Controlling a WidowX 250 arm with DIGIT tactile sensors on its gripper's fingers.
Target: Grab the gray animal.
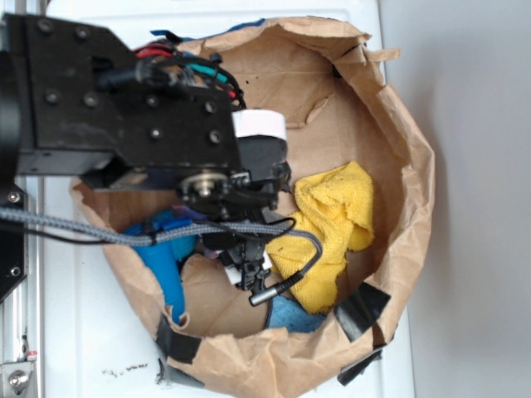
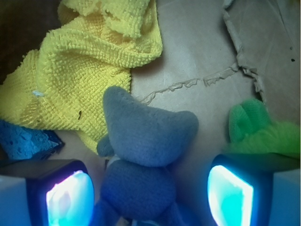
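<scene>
Beside the yellow towel (image 2: 80,70), the gray animal (image 2: 143,155) lies lengthwise between the gripper's (image 2: 150,193) spread fingers (image 2: 66,197), its fin pointing away from the gripper.

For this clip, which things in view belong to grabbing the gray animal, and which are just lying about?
Job in hand:
gray plush animal, lying between the open jaws
gripper

Lying about:
yellow towel
lime-green plush
blue plastic toy
blue sponge-like piece
brown paper liner
</scene>
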